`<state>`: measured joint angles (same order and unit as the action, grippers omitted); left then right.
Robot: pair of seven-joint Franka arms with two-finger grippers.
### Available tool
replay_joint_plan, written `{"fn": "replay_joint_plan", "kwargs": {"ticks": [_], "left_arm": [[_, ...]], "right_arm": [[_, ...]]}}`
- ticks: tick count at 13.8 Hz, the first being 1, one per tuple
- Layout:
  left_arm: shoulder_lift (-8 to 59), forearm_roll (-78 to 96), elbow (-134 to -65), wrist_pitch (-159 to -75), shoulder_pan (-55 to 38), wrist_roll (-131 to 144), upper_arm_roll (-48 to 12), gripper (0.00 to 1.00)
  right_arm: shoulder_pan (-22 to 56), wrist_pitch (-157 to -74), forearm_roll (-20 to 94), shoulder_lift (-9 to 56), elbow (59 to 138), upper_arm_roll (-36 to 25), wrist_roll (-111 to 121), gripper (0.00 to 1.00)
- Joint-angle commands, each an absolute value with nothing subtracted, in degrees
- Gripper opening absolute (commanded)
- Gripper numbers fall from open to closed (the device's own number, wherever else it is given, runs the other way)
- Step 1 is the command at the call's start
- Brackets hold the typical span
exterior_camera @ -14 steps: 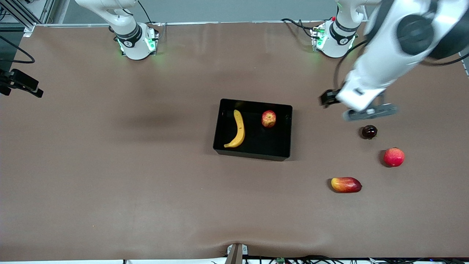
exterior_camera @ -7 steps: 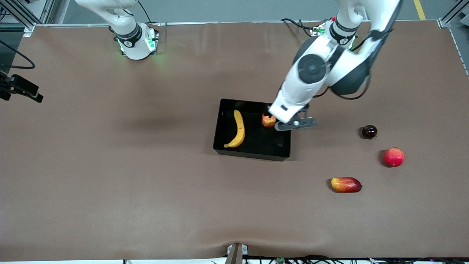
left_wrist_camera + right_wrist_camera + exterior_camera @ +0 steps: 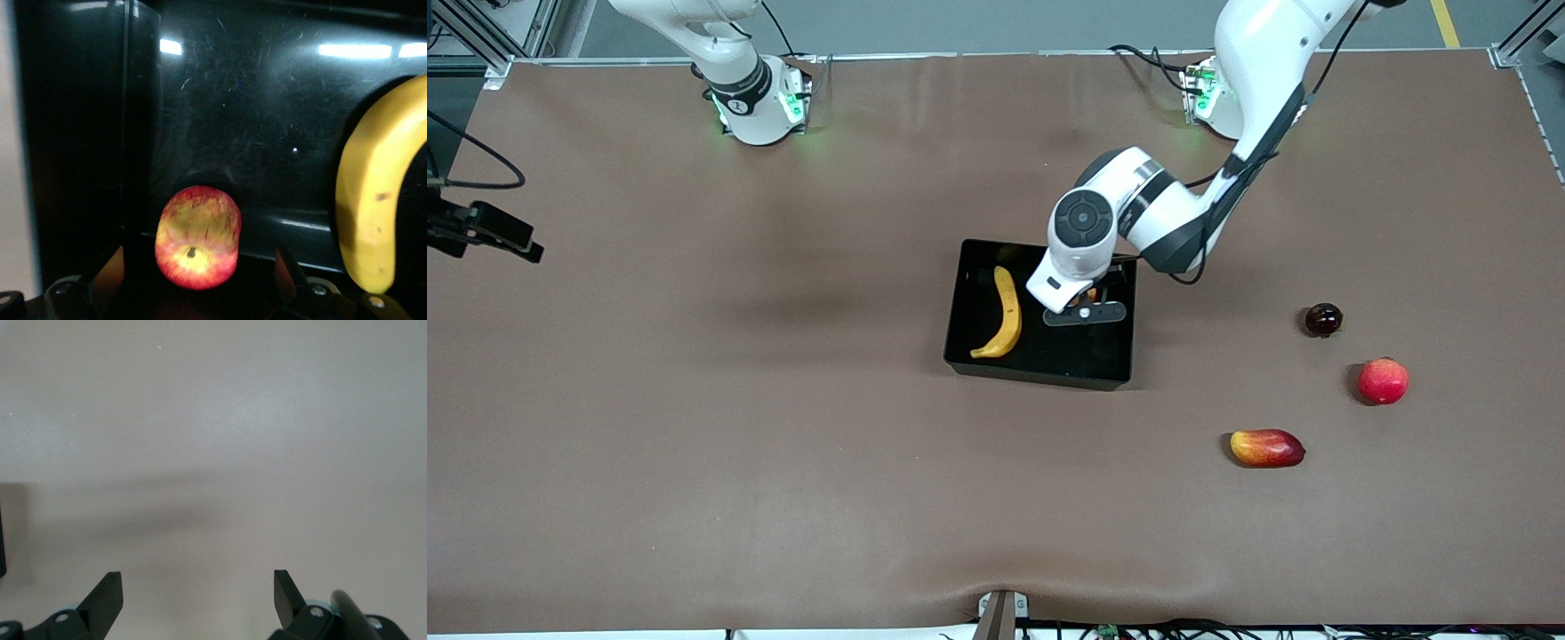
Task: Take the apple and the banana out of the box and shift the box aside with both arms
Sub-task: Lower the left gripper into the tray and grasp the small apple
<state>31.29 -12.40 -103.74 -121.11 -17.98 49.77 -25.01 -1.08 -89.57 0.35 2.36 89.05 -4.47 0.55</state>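
Yellow banana (image 3: 1003, 315) and small red-yellow apple (image 3: 197, 237) lie inside black box (image 3: 1039, 372).

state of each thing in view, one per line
box: open-topped, holds banana and apple
banana: lying in box
apple: in box, between open left fingers
left gripper: open, over apple
right gripper: open, empty, over bare table
mango: on table

My right gripper (image 3: 198, 593) hangs over bare brown tabletop (image 3: 213, 420), fingers (image 3: 107, 597) spread wide, nothing between; soft shadow band crosses the tabletop below.
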Motion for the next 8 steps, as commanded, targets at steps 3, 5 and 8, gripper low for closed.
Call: {"fn": "replay_joint_plan", "kwargs": {"ticks": [3,5,8], "left_arm": [[32.1,-16.5,-109.1,-127.7,-18.0,50.9,-25.0,0.9],[33.0,-17.1,-108.7,-127.7,-18.0,51.0,-25.0,0.48],[30.3,-17.1,-107.8,-126.7,-17.2,50.7,-25.0,0.0]], "right_arm": [[-2.1,-89.1,-0.4,3.8,87.5,-3.7,1.0,1.0],[-1.8,-88.9,-0.1,5.9,87.5,-3.7,1.0,1.0],[-1.8,-89.0,-0.1,6.3,87.5,-3.6,1.1,1.0]]}}
